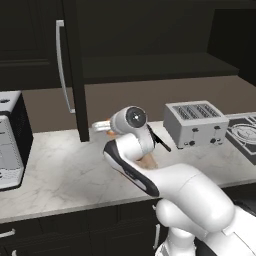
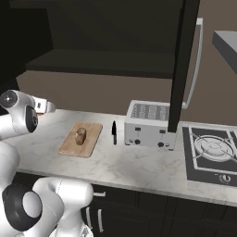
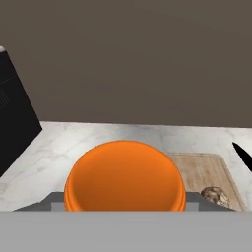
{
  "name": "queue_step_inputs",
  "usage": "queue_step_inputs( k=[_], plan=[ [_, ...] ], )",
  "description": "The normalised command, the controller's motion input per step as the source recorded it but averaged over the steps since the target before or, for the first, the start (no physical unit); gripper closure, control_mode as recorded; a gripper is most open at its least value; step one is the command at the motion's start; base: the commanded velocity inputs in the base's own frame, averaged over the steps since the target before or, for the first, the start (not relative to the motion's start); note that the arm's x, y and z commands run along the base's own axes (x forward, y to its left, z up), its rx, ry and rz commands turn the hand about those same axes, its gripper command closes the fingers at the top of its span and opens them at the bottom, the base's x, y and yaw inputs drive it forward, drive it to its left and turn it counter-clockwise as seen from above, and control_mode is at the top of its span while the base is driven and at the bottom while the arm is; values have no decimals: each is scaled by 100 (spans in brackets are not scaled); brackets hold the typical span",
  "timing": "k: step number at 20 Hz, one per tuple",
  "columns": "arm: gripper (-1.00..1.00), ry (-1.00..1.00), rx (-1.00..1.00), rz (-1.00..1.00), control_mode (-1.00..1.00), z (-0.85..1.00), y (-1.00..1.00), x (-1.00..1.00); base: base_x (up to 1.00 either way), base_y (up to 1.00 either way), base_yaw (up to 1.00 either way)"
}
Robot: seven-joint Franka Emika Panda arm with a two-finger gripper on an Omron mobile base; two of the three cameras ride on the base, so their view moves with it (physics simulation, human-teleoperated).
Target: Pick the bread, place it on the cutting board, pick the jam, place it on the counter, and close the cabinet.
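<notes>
The jam (image 3: 124, 174), a squat orange jar, sits right in front of the hand camera with my gripper (image 3: 125, 205) shut on it, a grey finger on each side. I hold it above the counter (image 2: 129, 166), left of the cutting board (image 2: 94, 131). The bread (image 2: 80, 135) lies on that wooden board and also appears as the bread (image 3: 215, 195) on the board (image 3: 204, 170). In the base views my gripper (image 1: 101, 126) (image 2: 45, 107) points towards the back wall. The dark cabinet stands open, its door (image 1: 76, 70) (image 2: 183, 65) swung out edge-on.
A silver toaster (image 2: 148, 124) (image 1: 195, 122) stands right of the board, with a black knife (image 2: 114, 132) (image 3: 243, 156) between them. A stove top (image 2: 210, 150) lies at the far right. A boxy appliance (image 1: 10, 140) stands at the counter's left end. The open door hangs over the counter.
</notes>
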Motion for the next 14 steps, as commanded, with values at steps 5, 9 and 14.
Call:
queue_step_inputs(
  k=[5,9,14],
  plan=[
    [100,0,3,0,-100,-29,7,0,0,0,0],
    [100,0,5,0,-100,-23,5,0,0,0,0],
    [100,0,7,0,-100,-17,5,0,0,0,0]
  ],
)
